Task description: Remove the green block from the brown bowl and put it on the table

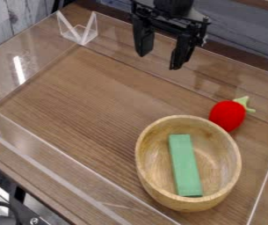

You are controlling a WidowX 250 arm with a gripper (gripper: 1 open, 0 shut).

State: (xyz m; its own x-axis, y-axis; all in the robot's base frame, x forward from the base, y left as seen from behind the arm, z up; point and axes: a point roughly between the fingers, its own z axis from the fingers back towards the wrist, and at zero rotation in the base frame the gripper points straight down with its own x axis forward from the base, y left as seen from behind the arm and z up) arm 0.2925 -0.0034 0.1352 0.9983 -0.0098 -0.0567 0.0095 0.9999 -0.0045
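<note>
The green block (185,163) lies flat inside the brown bowl (151,166), running lengthwise from the far side toward the near rim. The bowl sits on the table (83,101) at the lower right. My black gripper (161,51) hangs at the top centre, pointing down, well above and behind the bowl. Its fingers are spread apart with nothing between them.
A red strawberry-like toy (228,113) rests on the table just behind the bowl, near the right wall. Low clear acrylic walls (31,61) border the tabletop on all sides. Bare wood stretches to the left of the bowl.
</note>
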